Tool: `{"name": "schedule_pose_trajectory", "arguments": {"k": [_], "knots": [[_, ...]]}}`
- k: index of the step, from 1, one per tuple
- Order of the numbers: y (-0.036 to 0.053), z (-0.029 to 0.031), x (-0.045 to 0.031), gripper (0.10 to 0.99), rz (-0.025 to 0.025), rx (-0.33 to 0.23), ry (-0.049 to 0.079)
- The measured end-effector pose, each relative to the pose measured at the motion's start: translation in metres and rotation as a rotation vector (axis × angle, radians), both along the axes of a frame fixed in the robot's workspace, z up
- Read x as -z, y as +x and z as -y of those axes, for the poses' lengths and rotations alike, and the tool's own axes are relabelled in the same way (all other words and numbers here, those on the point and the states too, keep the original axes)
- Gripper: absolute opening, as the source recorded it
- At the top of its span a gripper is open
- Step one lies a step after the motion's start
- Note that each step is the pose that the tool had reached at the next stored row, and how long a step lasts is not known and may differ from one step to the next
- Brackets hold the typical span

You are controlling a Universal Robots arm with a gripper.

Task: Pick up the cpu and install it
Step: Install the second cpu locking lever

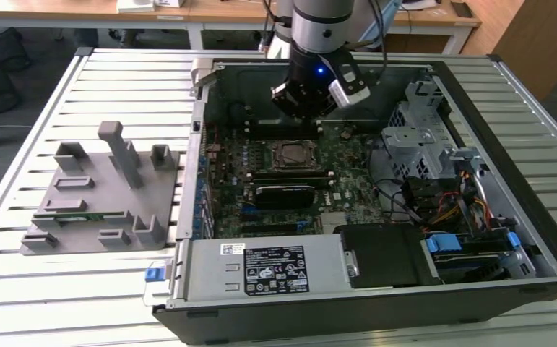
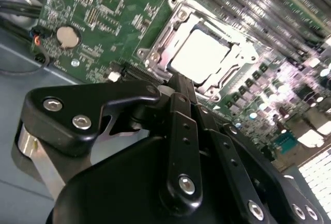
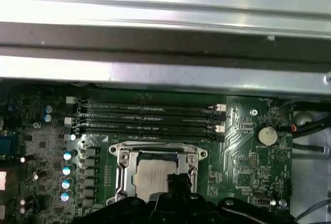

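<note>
Nearest in the exterior view: open computer case [image 1: 258,318] lying on the slatted surface [image 1: 27,296], label-bearing power supply [image 1: 264,271] along its front edge. Toward that surface's left edge, as the exterior view has it, a grey fixture [image 1: 105,195] with a green memory stick [image 1: 78,215] resting in it. Farther in, green motherboard [image 1: 341,155] across the case floor. Near its middle, the metal socket frame [image 1: 295,155], with the cpu [image 1: 292,154] seated inside it, silvery top facing up; same cpu [image 2: 199,56] bright and square inside the frame in the second wrist view, and [image 3: 155,176] partly behind black gripper parts in the first wrist view. Just above and beyond the socket, gripper [image 1: 307,108] hanging from the arm, apart from the cpu, nothing seen in its grasp; fingers [image 2: 181,87] drawn close together, though cannot tell whether fully closed. Past the socket, four dark memory slots [image 3: 147,118]; a coin battery [image 3: 267,135] beside them.
</note>
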State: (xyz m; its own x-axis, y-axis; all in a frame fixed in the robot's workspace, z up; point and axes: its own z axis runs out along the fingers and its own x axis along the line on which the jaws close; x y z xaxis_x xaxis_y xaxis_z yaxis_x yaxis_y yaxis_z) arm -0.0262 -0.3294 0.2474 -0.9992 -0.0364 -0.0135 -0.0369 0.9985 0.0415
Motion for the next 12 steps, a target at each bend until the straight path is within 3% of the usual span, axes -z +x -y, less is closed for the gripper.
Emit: {"name": "schedule_pose_trajectory", "arguments": {"k": [6,9,12], "knots": [[0.0000,0.0171,0.0001,0.106,-0.0027,0.001,0.000],[0.0000,0.0236,0.0005,0.106,-0.0029,0.001,0.010],[0.0000,0.0265,0.0011,0.106,-0.0027,0.001,0.020]]}}
